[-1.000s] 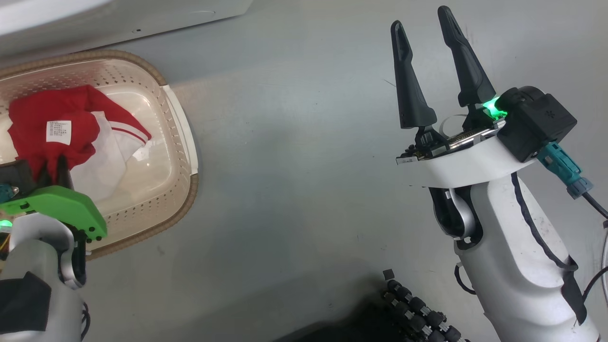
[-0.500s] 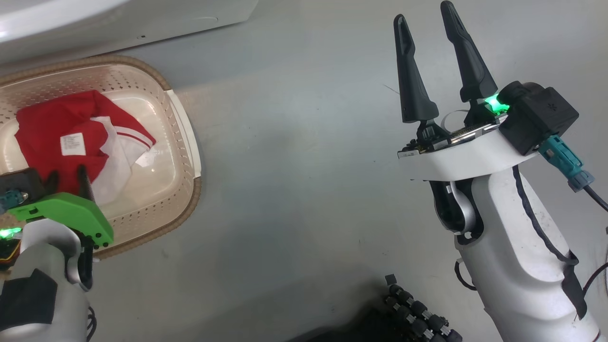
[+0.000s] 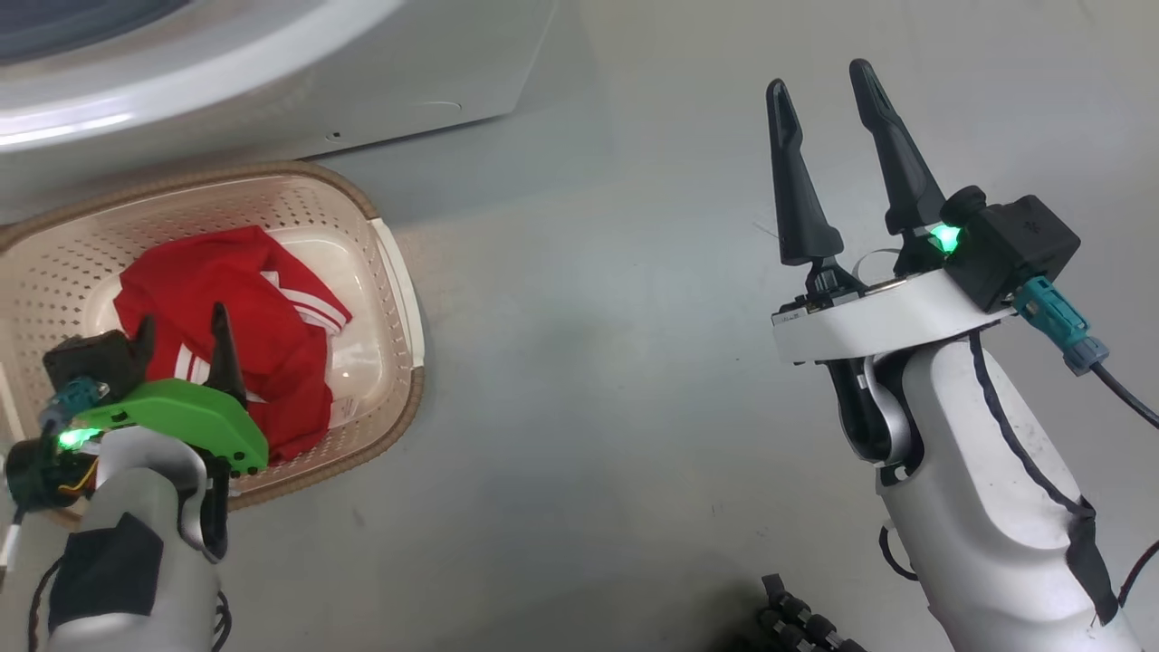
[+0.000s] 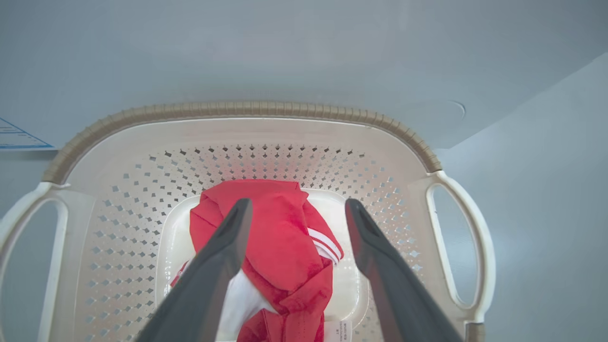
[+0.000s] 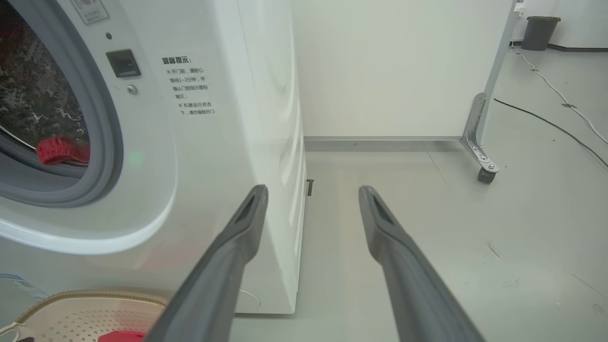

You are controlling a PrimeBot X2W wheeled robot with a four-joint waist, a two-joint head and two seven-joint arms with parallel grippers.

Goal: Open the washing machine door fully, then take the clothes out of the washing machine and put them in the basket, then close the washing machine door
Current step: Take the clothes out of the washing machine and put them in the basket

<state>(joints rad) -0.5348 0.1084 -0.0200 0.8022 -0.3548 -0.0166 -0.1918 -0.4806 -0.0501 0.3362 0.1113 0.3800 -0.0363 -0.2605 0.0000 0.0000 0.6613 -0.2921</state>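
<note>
– Above the basket point(image 3: 272, 167), my left gripper point(image 3: 181, 317) hangs spread wide, pinching nothing. Red clothes point(image 3: 244, 299) lie bunched on the basket's bottom, inside its rim.

– And the other arm?

– My right gripper point(image 3: 819, 77), well to the right of the basket, is likewise spread and empty, over bare floor point(image 3: 589, 362).

– What does the step in hand call for?

– A clean withdrawal, I judge. Seen from the left wrist, one finger point(image 4: 213, 266) overlaps the cloth; whether it touches, I cannot tell. I would lift straight up out of the basket, the gripper held wide, and watch that no fold rises with it before swinging away.

– Is the unloading finished?

– Probably not. Behind and above the basket stands the washing machine point(image 5: 213, 142), and a red piece point(image 5: 61, 149) lies at the lip of its drum point(image 5: 42, 104). I would fetch that next, gripping deep into the fabric so it comes out whole.
</note>
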